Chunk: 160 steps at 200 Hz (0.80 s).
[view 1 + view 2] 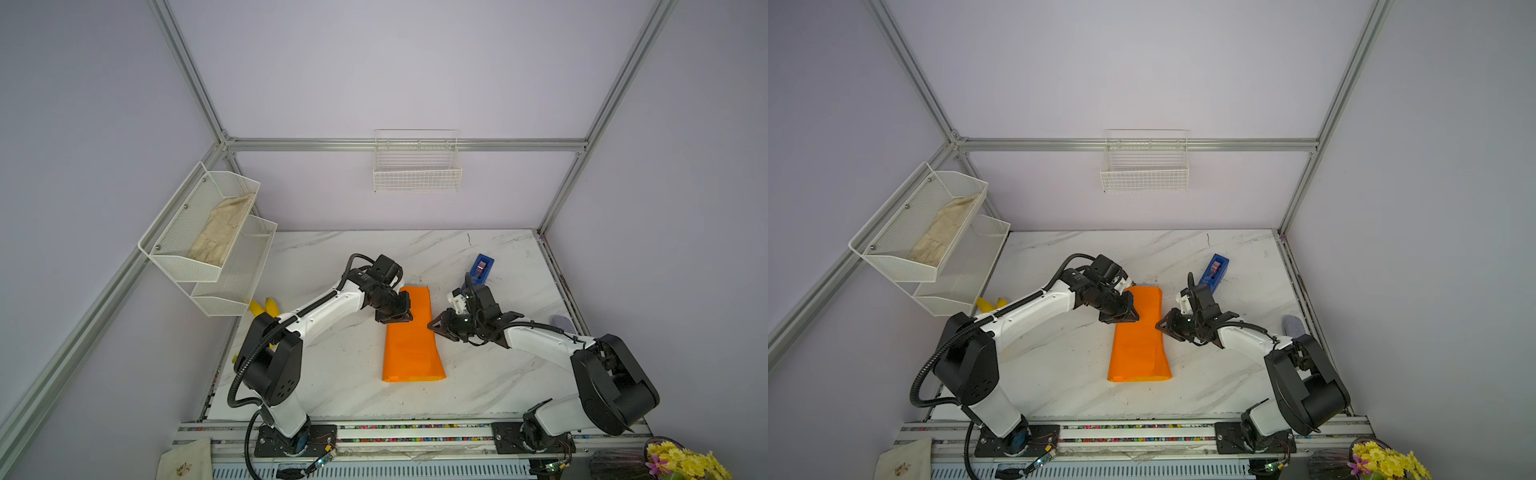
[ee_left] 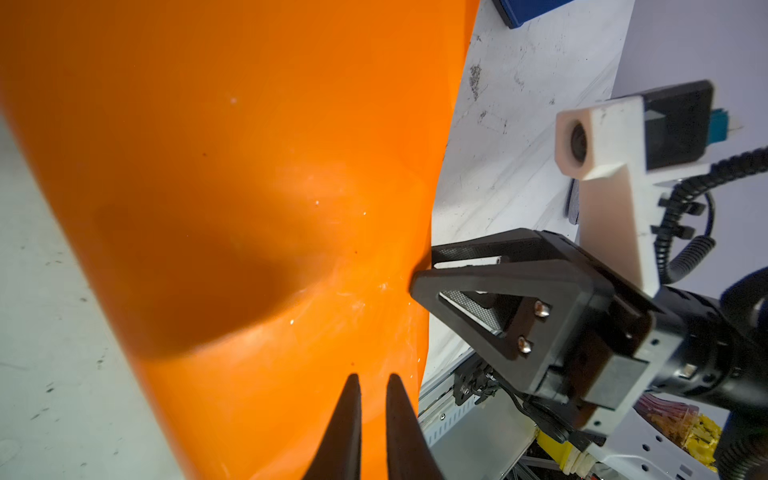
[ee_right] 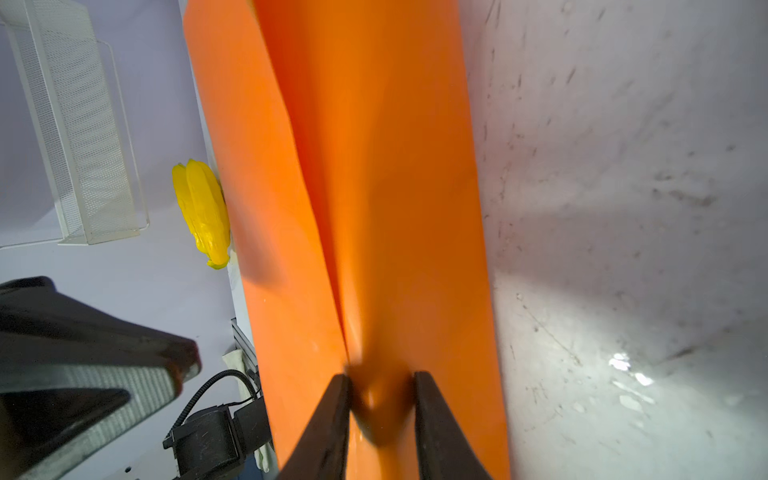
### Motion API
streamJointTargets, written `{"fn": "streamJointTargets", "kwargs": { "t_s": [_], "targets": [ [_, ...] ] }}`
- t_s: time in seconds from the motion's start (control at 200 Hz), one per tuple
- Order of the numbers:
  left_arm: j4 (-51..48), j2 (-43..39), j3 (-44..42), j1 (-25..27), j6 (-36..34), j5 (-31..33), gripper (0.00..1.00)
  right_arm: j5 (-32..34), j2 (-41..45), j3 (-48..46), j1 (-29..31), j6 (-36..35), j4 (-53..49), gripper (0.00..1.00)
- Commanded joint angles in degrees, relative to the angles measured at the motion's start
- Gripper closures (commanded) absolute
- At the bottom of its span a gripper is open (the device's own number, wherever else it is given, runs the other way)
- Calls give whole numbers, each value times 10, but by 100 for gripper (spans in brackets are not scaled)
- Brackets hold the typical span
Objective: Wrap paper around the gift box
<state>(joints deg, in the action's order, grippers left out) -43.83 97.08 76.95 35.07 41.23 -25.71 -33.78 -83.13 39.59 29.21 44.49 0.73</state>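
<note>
The orange paper (image 1: 411,353) lies folded over into a long strip mid-table in both top views (image 1: 1138,357). The gift box is hidden; a dark shadow shows on the sheet in the left wrist view (image 2: 249,145). My left gripper (image 1: 405,318) sits at the strip's left edge near its far end. Its fingertips are almost together, with orange filling the narrow gap (image 2: 371,376). My right gripper (image 1: 431,326) meets the strip's right edge opposite it. Its jaws squeeze a puckered fold of paper (image 3: 380,374).
A blue tape dispenser (image 1: 482,266) stands behind the right gripper. Yellow bananas (image 1: 264,307) lie at the table's left edge under white mesh shelves (image 1: 208,232). A wire basket (image 1: 417,166) hangs on the back wall. A grey object (image 1: 561,322) sits at the right edge.
</note>
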Motion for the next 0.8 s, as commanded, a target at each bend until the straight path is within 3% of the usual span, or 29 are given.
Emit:
{"fn": "streamJointTargets", "kwargs": {
  "t_s": [0.0,0.27,0.435,0.565,0.795],
  "targets": [
    [-11,-1,-35,2,-20,-6,88,32,6,-21,24,44,-26,71],
    [25,41,-60,3,-26,-26,89,66,7,7,24,34,-57,70],
    [41,55,-55,3,-17,-24,89,88,17,45,24,21,-92,57],
    [63,62,-63,2,-2,-14,89,94,34,53,22,20,-105,54],
    [93,80,-70,-3,20,7,89,90,34,51,8,5,-113,59]
  ]
}}
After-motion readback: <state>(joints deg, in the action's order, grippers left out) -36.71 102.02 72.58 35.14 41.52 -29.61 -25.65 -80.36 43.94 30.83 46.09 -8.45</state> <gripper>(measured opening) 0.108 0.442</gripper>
